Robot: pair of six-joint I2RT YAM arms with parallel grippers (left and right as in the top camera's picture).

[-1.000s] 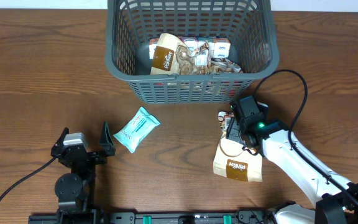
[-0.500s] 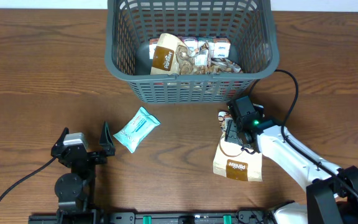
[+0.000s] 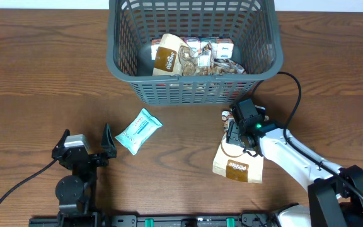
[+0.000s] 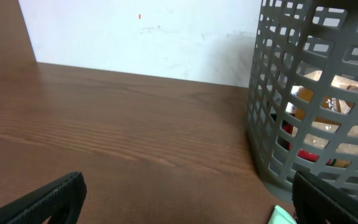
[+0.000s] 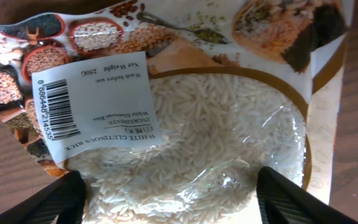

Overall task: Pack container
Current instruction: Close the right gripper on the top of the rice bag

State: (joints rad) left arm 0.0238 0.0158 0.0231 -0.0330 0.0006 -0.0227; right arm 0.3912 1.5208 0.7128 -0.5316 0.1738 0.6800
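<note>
Rice bag [image 3: 237, 168] now slightly leftward under right hand [image 3: 234, 135], container [image 3: 194, 89] just beyond

Your left arm [image 3: 71, 188] sits folded low at the near-left edge, wrist level and aimed toward the far side. The left gripper [image 3: 86, 140] is spread wide, and in its wrist view the dark fingertips [image 4: 45, 199] sit right out at the two bottom corners. Over on the other side, your right arm [image 3: 295, 157] reaches in from the near-right corner, stretched on a diagonal toward the middle, with a green light glowing near the wrist. The right gripper [image 3: 234, 133] points steeply downward with its jaws parted wide, one finger [image 5: 39, 202] showing at each lower corner of its wrist view.
</note>
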